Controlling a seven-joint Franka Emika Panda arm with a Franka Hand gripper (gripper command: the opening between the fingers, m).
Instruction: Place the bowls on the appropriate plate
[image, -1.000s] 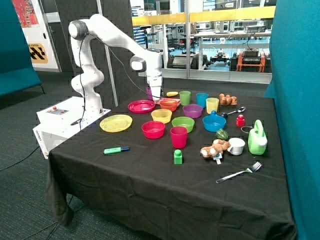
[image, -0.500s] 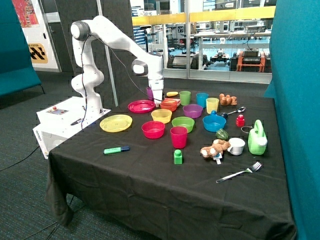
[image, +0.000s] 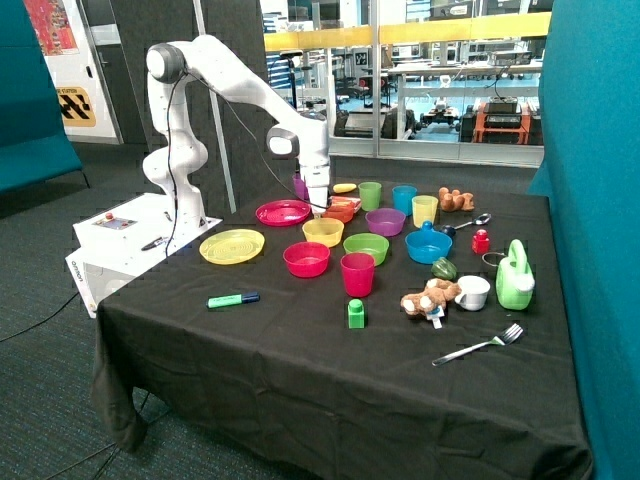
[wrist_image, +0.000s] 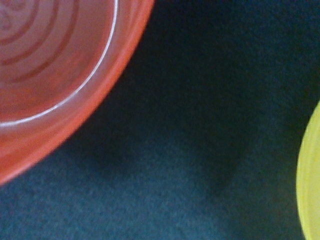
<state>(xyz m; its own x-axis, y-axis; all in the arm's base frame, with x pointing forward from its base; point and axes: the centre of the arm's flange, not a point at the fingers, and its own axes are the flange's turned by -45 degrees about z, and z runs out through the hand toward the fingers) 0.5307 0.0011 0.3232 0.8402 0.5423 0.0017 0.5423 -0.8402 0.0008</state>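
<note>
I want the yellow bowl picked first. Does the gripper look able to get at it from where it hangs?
Probably yes. The gripper hangs low just behind the yellow bowl, whose open top is uncovered; the orange bowl crowds its far side.

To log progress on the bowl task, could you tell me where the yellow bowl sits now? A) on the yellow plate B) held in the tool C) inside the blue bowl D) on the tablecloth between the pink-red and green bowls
D: the yellow bowl rests on the black tablecloth among the pink-red bowl and green bowl, apart from the bare yellow plate; the tool hangs nearby.
</note>
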